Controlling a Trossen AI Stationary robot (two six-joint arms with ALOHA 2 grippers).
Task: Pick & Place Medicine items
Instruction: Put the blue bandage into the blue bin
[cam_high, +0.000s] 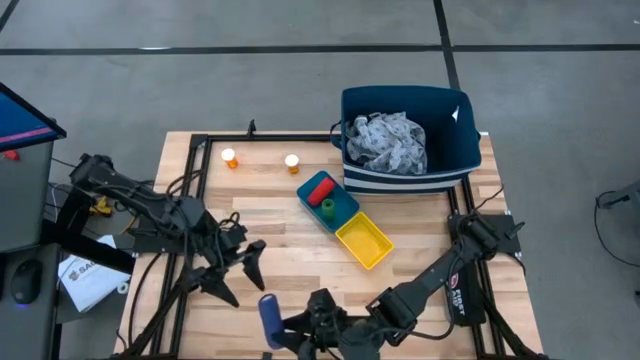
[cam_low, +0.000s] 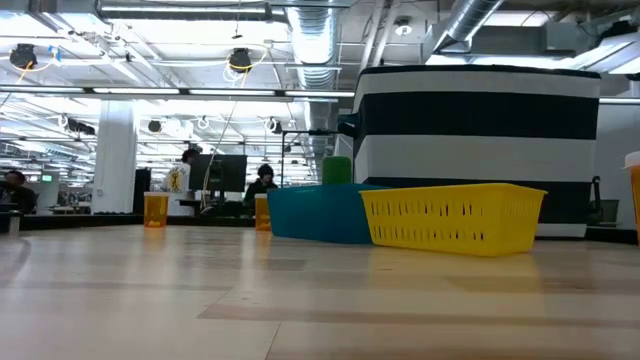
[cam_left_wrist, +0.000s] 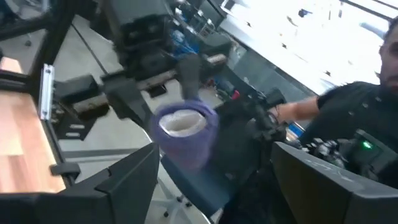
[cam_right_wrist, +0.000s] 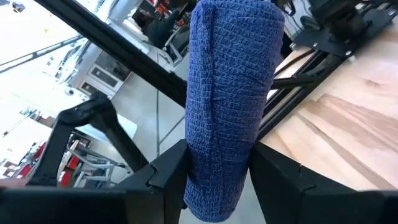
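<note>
My right gripper (cam_high: 290, 325) is at the table's near edge, shut on a blue roll of crinkled wrap (cam_high: 268, 318). The roll fills the right wrist view (cam_right_wrist: 227, 106). In the left wrist view it shows end-on, with a white core (cam_left_wrist: 183, 132). My left gripper (cam_high: 238, 272) is open, just to the far-left of the roll, touching nothing. Two orange white-capped pill bottles (cam_high: 230, 158) (cam_high: 292, 163) stand on the far part of the table. A red roll (cam_high: 320, 188) and a green roll of wrap are in the blue tray (cam_high: 345, 205). My right gripper pinches the blue roll's side, near one end, between its two fingers (cam_right_wrist: 166, 173). The fingers come roughly level from the table's right and lie across the roll. The roll sticks out past both fingers and looks clear of the tabletop.
A yellow tray (cam_high: 364, 241) lies next to the blue tray, mid-table. A dark blue striped bin (cam_high: 455, 150) holding a grey patterned cloth (cam_high: 388, 140) stands at the far right. Bare wood lies between the trays and the near edge. People sit beyond the table (cam_low: 262, 180).
</note>
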